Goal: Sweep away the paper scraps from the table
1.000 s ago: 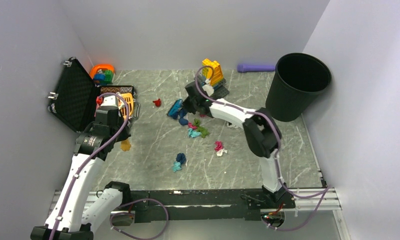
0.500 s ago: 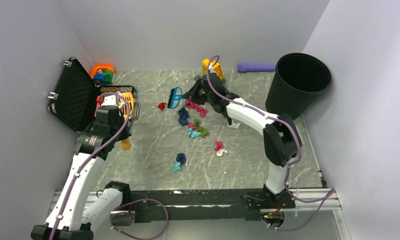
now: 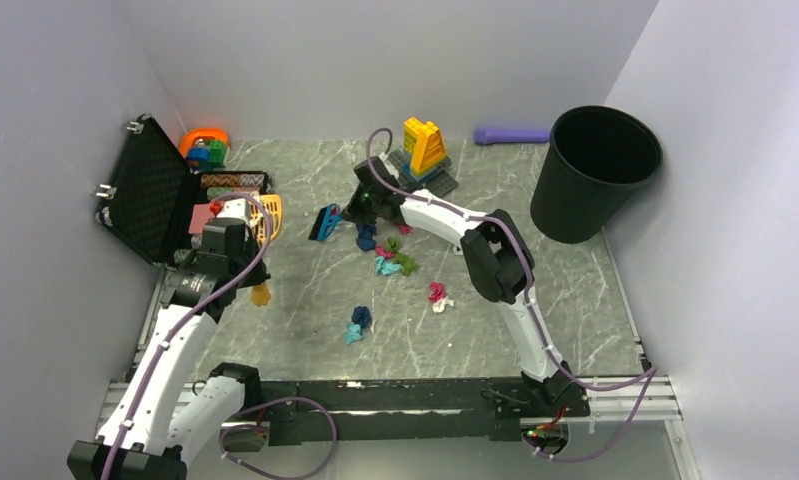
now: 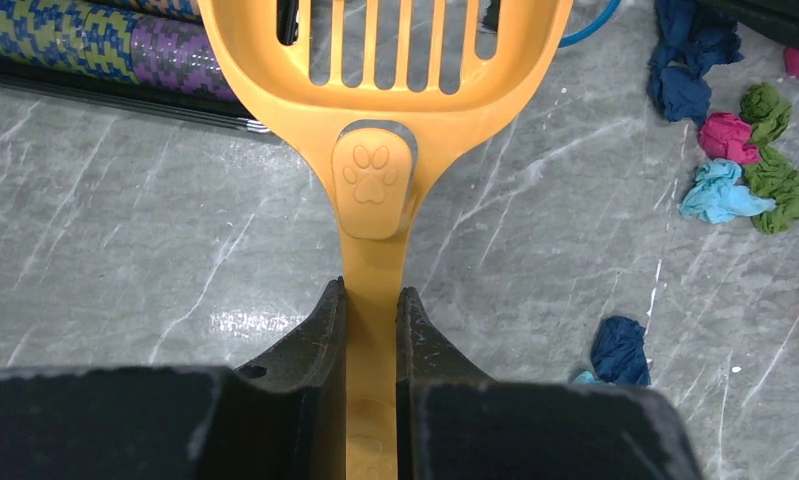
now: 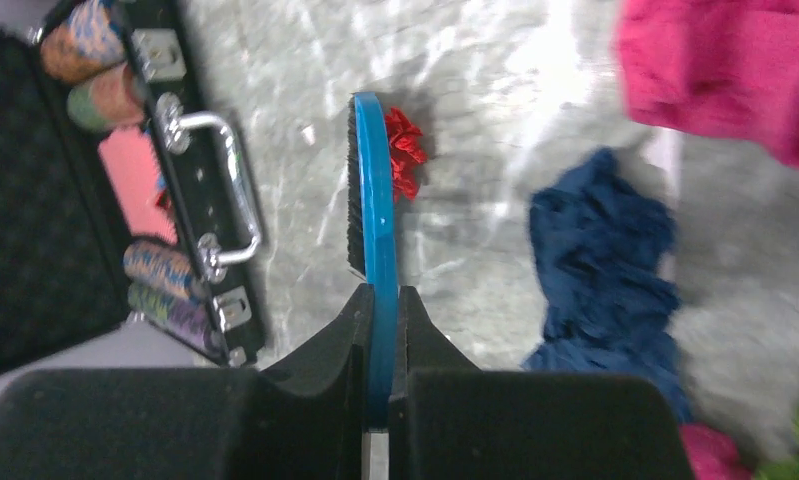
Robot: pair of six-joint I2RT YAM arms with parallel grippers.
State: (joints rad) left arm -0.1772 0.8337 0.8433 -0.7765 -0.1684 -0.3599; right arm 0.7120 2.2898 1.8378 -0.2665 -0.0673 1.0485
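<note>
Crumpled paper in thumb-sized wads: the paper scraps point(image 3: 387, 258) lie loose on the worktop point(image 3: 305, 290). Most sit in a knot of dark blue, pink, teal and green near its middle. A blue-and-teal pair and a pink-and-white pair lie nearer my bases, and one red scrap point(image 5: 405, 150) sits apart toward the case point(image 3: 150, 190). Judged very light, soft and springy, with nothing to break. They should skid easily on the smooth marbled surface and may roll or hop past bristles if pushed fast. Too small and scattered to pinch one by one, so the hold belongs on the tools, not the paper. My right end effector point(image 5: 383, 300) is clamped on the thin back of the blue brush point(image 5: 378, 220); bristles face the case, and the red scrap appears to touch the brush's smooth side. My left end effector point(image 4: 372, 295) is clamped on the handle of the orange slotted scoop point(image 4: 385, 120), below its paw-print pad and beside the case. Cannot tell whether the scoop's lip touches down. Smaller wads might slip through the slots. Black bin point(image 3: 595, 170) stands far right, well apart from the pile.
</note>
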